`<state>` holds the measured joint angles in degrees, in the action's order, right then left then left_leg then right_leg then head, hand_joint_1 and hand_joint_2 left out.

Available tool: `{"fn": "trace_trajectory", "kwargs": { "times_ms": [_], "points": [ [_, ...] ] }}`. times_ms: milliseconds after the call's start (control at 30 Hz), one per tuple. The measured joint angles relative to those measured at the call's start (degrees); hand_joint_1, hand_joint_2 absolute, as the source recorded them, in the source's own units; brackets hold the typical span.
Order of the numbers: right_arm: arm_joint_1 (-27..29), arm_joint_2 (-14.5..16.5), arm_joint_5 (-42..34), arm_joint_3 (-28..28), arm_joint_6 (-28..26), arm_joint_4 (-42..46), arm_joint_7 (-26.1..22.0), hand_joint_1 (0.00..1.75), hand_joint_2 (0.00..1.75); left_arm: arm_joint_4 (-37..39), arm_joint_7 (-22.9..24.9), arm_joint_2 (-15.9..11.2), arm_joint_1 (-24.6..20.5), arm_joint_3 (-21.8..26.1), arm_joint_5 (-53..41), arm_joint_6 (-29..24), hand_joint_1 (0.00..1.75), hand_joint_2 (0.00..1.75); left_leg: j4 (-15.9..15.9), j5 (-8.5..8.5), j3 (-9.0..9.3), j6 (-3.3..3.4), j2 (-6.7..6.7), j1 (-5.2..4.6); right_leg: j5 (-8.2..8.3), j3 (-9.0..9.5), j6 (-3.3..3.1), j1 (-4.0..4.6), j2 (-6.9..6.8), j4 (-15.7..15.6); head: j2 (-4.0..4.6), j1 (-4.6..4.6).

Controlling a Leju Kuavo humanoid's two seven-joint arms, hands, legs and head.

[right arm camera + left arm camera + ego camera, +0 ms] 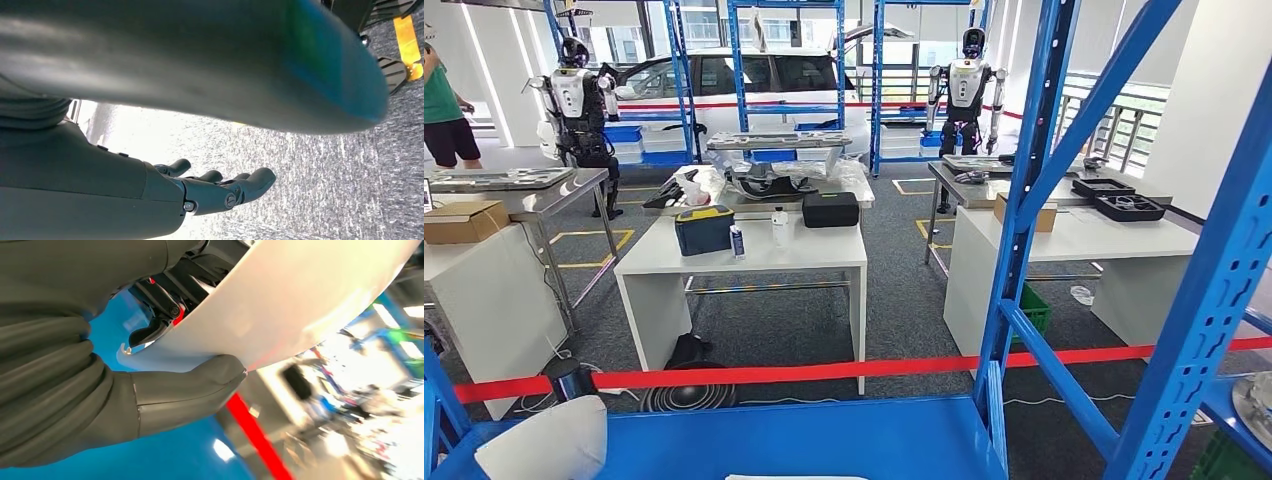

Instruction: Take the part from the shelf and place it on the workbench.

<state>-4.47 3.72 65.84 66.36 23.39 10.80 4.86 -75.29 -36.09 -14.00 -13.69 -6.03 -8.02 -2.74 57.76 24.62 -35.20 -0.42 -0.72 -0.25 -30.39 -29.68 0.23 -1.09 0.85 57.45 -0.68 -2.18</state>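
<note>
Setting: workshop hall with blue shelving (pixel 1064 130) close in front, a red barrier tape (pixel 824 372) beyond it, and a white workbench (pixel 754 258) at 12 o'clock carrying a dark case and small bottles.
Shelf deck: blue shelf board (pixel 774 440) at 6 o'clock.
Task part: white curved panel (pixel 544 440) at 7 o'clock over the shelf board, its rounded end showing in the head view.
Left hand: left hand (pixel 150 375) grips the panel's edge, thick thumb under it and dark fingers (pixel 155 325) hooked over it.
Right hand: right hand (pixel 215 190) holds nothing, fingers extended and slightly apart, hanging over grey carpet.
Risk, slip: one-handed edge grip on a broad, smooth panel; it could probably rotate or slide out.
Risk, collision: blue upright (pixel 1014 250) and diagonal braces stand between shelf and workbench; the panel may strike them.
Risk, route: tape crosses the direct way.
</note>
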Motion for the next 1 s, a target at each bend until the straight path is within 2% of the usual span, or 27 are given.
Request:
{"fn": "trace_trajectory", "kwargs": {
  "times_ms": [233, 400, 467, 533, 600, 633, 667, 700, 767, 833, 867, 933, 967, 1000],
  "points": [
    [0.3, 0.0, 0.3, 0.0, 0.0, 0.0, -0.1, 0.0, 0.0, -11.7, -1.1, 0.5, 5.7, 2.1, 17.7, 19.9, 1.75, 1.75, 0.2, 0.26, 0.0, 0.22, 0.0, -0.25, -0.06, 0.09, 0.2, -0.25, 0.0, -0.1, 0.0, 0.01],
    [0.3, 0.0, 0.5, 0.0, 0.0, 0.0, -0.1, 0.0, 0.0, -16.4, -0.6, 0.9, 7.9, 3.3, 22.1, 25.4, 1.75, 1.75, 0.4, 0.7, 0.01, 0.83, -0.01, -0.57, -0.27, 0.34, 0.85, -0.58, -0.04, -0.2, 0.0, -0.01],
    [0.3, 0.0, 0.5, 0.0, 0.0, 0.0, -0.2, 0.0, 0.0, -17.5, -0.1, 1.0, 8.5, 3.6, 24.6, 28.7, 1.75, 1.75, 0.0, 0.5, 0.28, 1.25, 0.06, -0.42, -0.68, 0.45, 1.22, -0.63, -0.09, 0.1, 0.01, 0.0],
    [0.3, 0.0, 0.5, 0.0, 0.0, 0.0, -0.2, 0.0, 0.0, -18.4, 0.3, 1.3, 8.8, 3.8, 26.4, 31.1, 1.75, 1.75, -0.5, 0.15, 0.6, 1.62, 0.24, -0.15, -3.02, -0.77, 1.29, -0.46, -0.25, 3.4, 0.01, 0.02],
    [0.3, 0.0, 0.6, 0.0, 0.0, 0.0, -0.2, 0.0, 0.0, -19.0, 0.9, 1.8, 9.4, 4.0, 27.6, 32.7, 1.75, 1.75, -0.5, 0.09, 0.56, 1.82, 0.42, -0.24, -6.83, -3.92, 1.08, -0.25, -0.36, 10.1, 0.0, 0.03],
    [0.3, -0.1, 0.6, 0.0, 0.0, 0.0, -0.2, 0.0, 0.0, -19.4, 1.3, 2.1, 9.9, 4.0, 28.3, 33.7, 1.75, 1.75, -0.4, 0.09, 0.47, 1.89, 0.48, -0.31, -8.05, -5.38, 0.99, -0.17, -0.36, 13.2, 0.0, 0.03],
    [0.4, -0.1, 0.7, 0.0, 0.0, 0.0, -0.2, 0.0, 0.0, -19.8, 1.7, 2.4, 10.6, 4.2, 29.1, 34.8, 1.75, 1.75, -0.3, 0.1, 0.35, 1.9, 0.54, -0.37, -8.2, -6.11, 0.88, -0.1, -0.36, 14.8, 0.0, 0.03],
    [0.5, -0.1, 0.7, 0.0, 0.0, 0.0, -0.2, 0.0, 0.0, -20.3, 2.1, 2.7, 11.3, 4.3, 29.8, 35.8, 1.75, 1.75, -0.1, 0.11, 0.21, 1.89, 0.57, -0.39, -7.25, -5.85, 0.75, -0.05, -0.37, 14.4, 0.0, 0.03],
    [0.5, -0.1, 0.7, 0.0, 0.0, 0.0, -0.2, 0.0, 0.0, -21.1, 2.4, 3.0, 12.7, 4.7, 31.0, 37.3, 1.75, 1.75, 0.4, 0.11, -0.14, 1.73, 0.6, -0.37, -3.84, -2.65, 0.41, -0.01, -0.41, 8.2, 0.0, 0.03],
    [0.5, -0.1, 0.7, 0.0, 0.0, 0.0, -0.2, 0.0, 0.0, -21.6, 2.4, 3.1, 13.8, 5.3, 32.0, 38.3, 1.75, 1.75, 1.0, 0.06, -0.43, 1.2, 0.53, -0.44, -1.52, -0.07, 0.01, 0.24, -0.44, 3.2, 0.01, 0.02],
    [0.4, -0.1, 0.7, 0.0, 0.0, 0.0, -0.2, 0.0, 0.0, -21.8, 2.3, 3.1, 14.3, 5.5, 32.5, 38.8, 1.75, 1.75, 1.2, -0.05, -0.55, 0.82, 0.48, -0.47, -1.25, 0.29, -0.27, 0.35, -0.43, 2.2, 0.01, 0.01],
    [0.5, -0.1, 0.7, 0.0, 0.0, 0.0, -0.2, 0.0, 0.0, -22.1, 2.2, 3.1, 15.0, 6.0, 33.1, 39.4, 1.75, 1.75, 1.2, -0.5, -0.75, -0.07, 0.36, -0.4, -0.83, -0.21, -0.99, 0.47, -0.44, 2.2, 0.02, 0.0],
    [0.4, -0.1, 0.8, 0.0, 0.0, 0.0, -0.2, 0.0, 0.0, -22.3, 2.1, 3.1, 15.4, 6.1, 33.1, 39.4, 1.75, 1.75, 1.4, -0.34, -1.01, -0.5, 0.32, -0.28, -0.59, -0.44, -1.44, 0.43, -0.53, 1.9, 0.02, 0.0],
    [0.4, -0.1, 1.0, 0.0, 0.0, 0.0, -0.3, 0.0, 0.0, -22.6, 2.2, 3.1, 15.9, 6.3, 33.0, 39.4, 1.75, 1.75, 2.1, 0.68, -1.41, -0.89, 0.33, -0.17, -0.13, -0.8, -1.9, 0.4, -0.62, 1.8, 0.02, -0.01]
  ]
}}
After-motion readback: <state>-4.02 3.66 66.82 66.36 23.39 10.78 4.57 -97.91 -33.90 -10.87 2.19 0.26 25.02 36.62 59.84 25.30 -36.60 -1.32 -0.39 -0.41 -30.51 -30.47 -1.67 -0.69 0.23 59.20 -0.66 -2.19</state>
